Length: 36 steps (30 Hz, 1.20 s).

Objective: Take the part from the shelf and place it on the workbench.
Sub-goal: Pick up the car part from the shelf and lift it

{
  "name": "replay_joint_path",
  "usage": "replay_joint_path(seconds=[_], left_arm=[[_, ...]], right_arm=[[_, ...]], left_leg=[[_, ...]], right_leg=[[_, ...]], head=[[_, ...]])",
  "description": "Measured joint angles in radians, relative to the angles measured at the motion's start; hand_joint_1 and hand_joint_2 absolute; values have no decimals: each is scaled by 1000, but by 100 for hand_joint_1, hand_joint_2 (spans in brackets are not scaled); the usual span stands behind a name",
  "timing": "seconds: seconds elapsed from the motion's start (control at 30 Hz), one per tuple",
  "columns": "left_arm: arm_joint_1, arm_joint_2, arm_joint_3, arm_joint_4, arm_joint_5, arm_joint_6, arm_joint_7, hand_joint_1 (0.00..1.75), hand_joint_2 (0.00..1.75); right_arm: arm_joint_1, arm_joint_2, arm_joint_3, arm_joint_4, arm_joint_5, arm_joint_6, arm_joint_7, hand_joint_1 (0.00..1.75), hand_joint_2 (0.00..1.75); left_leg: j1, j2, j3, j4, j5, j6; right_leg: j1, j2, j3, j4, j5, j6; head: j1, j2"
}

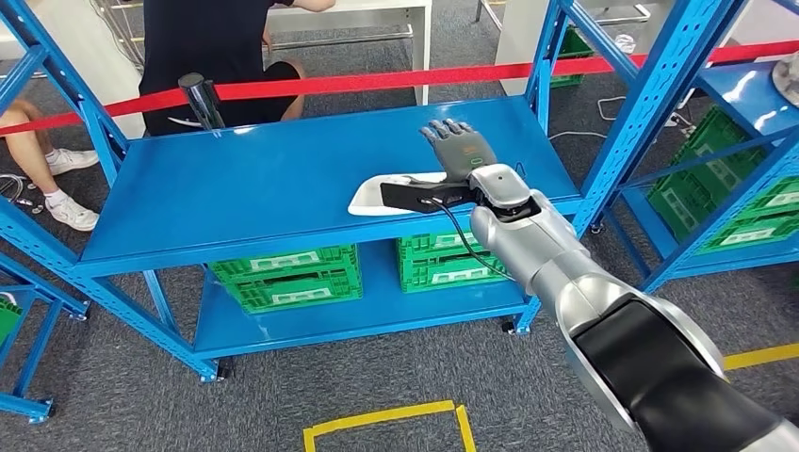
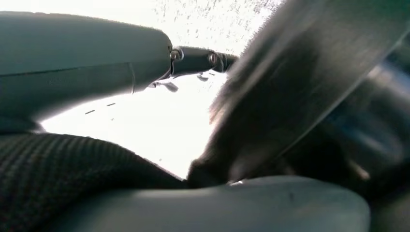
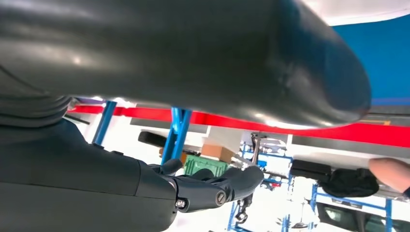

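The right hand point(image 1: 459, 147) reaches over the blue shelf point(image 1: 236, 184) with its back up and its dark fingers point(image 1: 443, 130) stretched forward and slightly apart, holding nothing. It hovers at the far edge of the white part point(image 1: 377, 193), a smooth, shallow, tray-like piece that lies near the shelf's front edge. Whether the palm touches the part cannot be told. A black flat piece point(image 1: 415, 196) is fixed to the wrist above the part, with a thin black cable point(image 1: 464, 243) running back along the silver forearm.

The right wrist view shows the underside of the hand: a thick grey thumb point(image 3: 290, 63) across the frame and dark fingers point(image 3: 222, 186) extended, with nothing between them.

In the left wrist view the left hand point(image 2: 96, 67) is a smooth grey cover with a dark finger point(image 2: 198, 58), against a bright, overexposed ground; its grip cannot be told.

Below the shelf top sit 2 stacks of green ribbed crates point(image 1: 287, 276). A red band point(image 1: 377, 80) stretches behind the shelf, and a person point(image 1: 212, 47) in black sits beyond it.
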Motion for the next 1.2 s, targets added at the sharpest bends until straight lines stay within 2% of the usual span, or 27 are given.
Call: replay_joint_path(seconds=[0.03, 0.07, 0.1, 0.13, 0.2, 0.23, 0.27, 0.3, 0.37, 0.4, 0.43, 0.47, 0.53, 0.57, 0.6, 0.63, 0.7, 0.73, 0.77, 0.87, 0.9, 1.07, 1.2], left_arm=[[-1, 0, 0, 0, 0, 0, -1, 0, 0], [-2, 0, 1, 0, 0, 0, -2, 0, 0], [-3, 0, 1, 0, 1, 0, -1, 0, 0], [-3, 0, 2, 0, 1, 0, 0, 0, 0], [-2, 0, 5, 1, 1, 0, 3, 0, 0], [-2, 0, 7, 1, 1, 0, 5, 0, 0], [-2, 0, 9, 2, 1, 0, 6, 0, 0], [-3, 0, 10, 1, 1, 0, 6, 0, 0], [-3, -1, 10, 0, 1, 0, 6, 0, 0], [-3, -2, 11, 0, 1, 0, 6, 0, 0], [-3, -2, 11, 0, 1, 0, 6, 0, 0], [-3, -2, 11, 0, 1, 0, 6, 0, 0], [-3, -2, 11, 0, 0, 0, 6, 0, 0], [-2, -2, 11, 0, 0, 0, 6, 0, 0], [-2, -2, 11, 0, 0, 0, 6, 0, 0], [-2, -2, 11, 0, 0, 0, 6, 0, 0], [-2, -2, 11, 0, -3, 0, 6, 0, 0], [-3, -2, 11, 0, -5, 0, 6, 0, 0], [-3, -1, 11, 0, -7, 0, 6, 0, 0], [-3, 1, 11, 0, -12, 0, 2, 0, 0], [-3, 1, 12, 0, -14, 0, 1, 0, 0], [-3, 1, 13, 0, -21, -1, 0, 0, 0], [-3, 1, 13, 0, -23, -2, 0, 0, 0]], right_arm=[[2, 0, 1, 0, 0, 0, 0, 0, 0], [3, 0, 2, 0, 0, 1, 0, 0, 0], [5, 0, 2, 0, -1, 1, 0, 0, 0], [5, 0, 3, 0, -2, 1, 0, 0, 0], [6, 0, 5, 1, -7, 1, 1, 0, 0], [6, 0, 6, 2, -10, 2, 2, 0, 0], [7, 0, 6, 2, -12, 2, 2, 0, 0], [8, 0, 7, 3, -16, 2, 2, 0, 0], [11, 0, 9, 2, -26, 1, 3, 0, 0], [11, 0, 9, 2, -31, 1, 3, 0, 0], [11, 0, 10, 2, -34, 1, 3, 0, 0], [12, 0, 11, 2, -36, 1, 3, 0, 0], [20, -1, 14, 3, -40, 1, 4, 0, 87], [25, -2, 15, 4, -42, 2, 4, 0, 131], [28, -2, 16, 4, -47, 2, 4, 0, 175], [29, -2, 16, 4, -53, 2, 4, 0, 175], [29, -1, 18, 4, -69, 3, 2, 0, 175], [30, 1, 19, 4, -77, 3, 0, 0, 175], [31, 3, 20, 4, -85, 3, -2, 0, 175], [35, 14, 25, 4, -113, 4, -13, 0, 175], [36, 19, 27, 4, -123, 5, -18, 0, 175], [37, 42, 33, 2, -179, 7, -38, 0, 175], [37, 55, 40, -9, -217, 6, -51, 0, 175]], left_leg=[[3, 0, -33, 23, -36, -4], [4, 0, -53, 21, -64, -7], [6, 0, -61, -3, -73, -8], [8, 1, -58, -52, -44, -9], [9, 3, -43, -178, 88, -6], [9, 5, -36, -221, 148, -1], [9, 5, -35, -243, 182, 5], [7, 5, -34, -249, 190, 12], [9, 4, -27, -246, 181, 23], [10, 5, -23, -248, 176, 29], [11, 6, -18, -250, 172, 35], [11, 7, -15, -251, 167, 39], [11, 7, -10, -249, 157, 44], [11, 6, -8, -247, 152, 44], [11, 5, -4, -244, 147, 43], [11, 4, 0, -240, 141, 41], [10, 2, 9, -229, 128, 33], [8, 1, 11, -226, 123, 28], [5, 0, 13, -224, 117, 27], [0, 1, 18, -227, 112, 40], [0, 2, 20, -229, 115, 39], [0, 5, 28, -242, 122, 21], [1, 5, 30, -244, 123, 12]], right_leg=[[0, 1, 14, 0, -12, 0], [-1, 1, 29, 0, -25, 1], [-2, 2, 46, 0, -37, 3], [-3, 3, 63, 0, -51, 5], [-2, 5, 85, 5, -76, 11], [-1, 7, 89, 8, -87, 17], [0, 8, 89, 10, -98, 23], [1, 10, 92, 11, -107, 29], [-1, 8, 96, 14, -126, 43], [-1, 3, 89, 35, -141, 49], [-2, -1, 70, 74, -162, 55], [-3, -5, 36, 133, -187, 59], [-5, -7, -47, 259, -226, 64], [-6, -7, -77, 292, -224, 65], [-7, -8, -87, 283, -199, 65], [-8, -9, -77, 237, -158, 65], [-7, -11, -32, 103, -75, 60], [-7, -11, -16, 60, -56, 56], [-6, -11, -7, 37, -49, 52], [-7, -6, -5, 32, -48, 44], [-7, -4, -4, 32, -48, 41], [-6, -1, -4, 32, -49, 33], [-6, -1, -3, 33, -50, 30]], head=[[0, 0], [0, 0], [0, 0], [0, 0], [-1, 0], [-1, 0], [0, 0], [0, 0], [3, 0], [4, 0], [4, 0], [4, 0], [5, 0], [5, 0], [5, 0], [5, 0], [5, 0], [4, 0], [4, 0], [4, 0], [4, 0], [4, 0], [4, 0]])
